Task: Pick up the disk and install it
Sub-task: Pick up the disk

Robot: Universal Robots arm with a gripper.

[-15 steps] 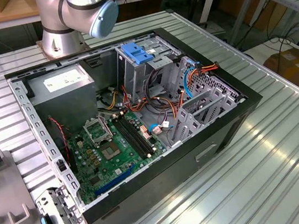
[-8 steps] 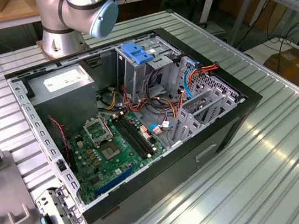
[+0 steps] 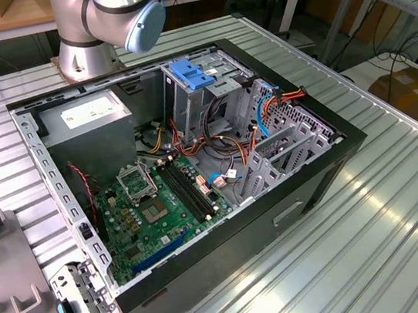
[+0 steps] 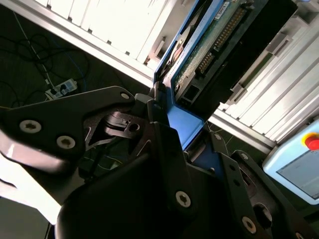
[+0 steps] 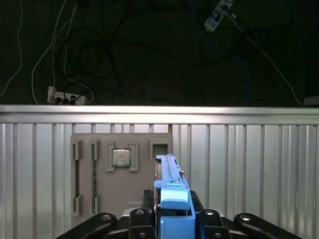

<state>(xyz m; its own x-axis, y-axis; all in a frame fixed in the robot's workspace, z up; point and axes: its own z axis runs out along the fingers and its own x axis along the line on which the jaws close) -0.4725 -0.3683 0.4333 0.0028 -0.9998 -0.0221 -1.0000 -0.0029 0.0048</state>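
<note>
In both wrist views my gripper (image 4: 167, 117) (image 5: 172, 219) is shut on the disk (image 4: 209, 45) (image 5: 172, 181). I see the disk edge-on between the black fingers (image 5: 137, 219), with its blue plastic rail and the green circuit board on its underside. It hangs in the air above the ribbed metal table (image 5: 249, 164), apart from the table. In the exterior view the open computer case (image 3: 195, 166) lies on its side, with a metal drive cage (image 3: 208, 94) and a blue latch (image 3: 192, 73) at its far end. The arm's base joint (image 3: 123, 13) stands behind the case.
A grey fixture plate (image 5: 119, 169) carrying a small square chip (image 5: 120, 158) lies on the table below the disk. Inside the case are a grey power supply (image 3: 87, 119), a green motherboard (image 3: 161, 202) and loose cables (image 3: 265, 110). A control pendant (image 4: 294, 169) sits nearby.
</note>
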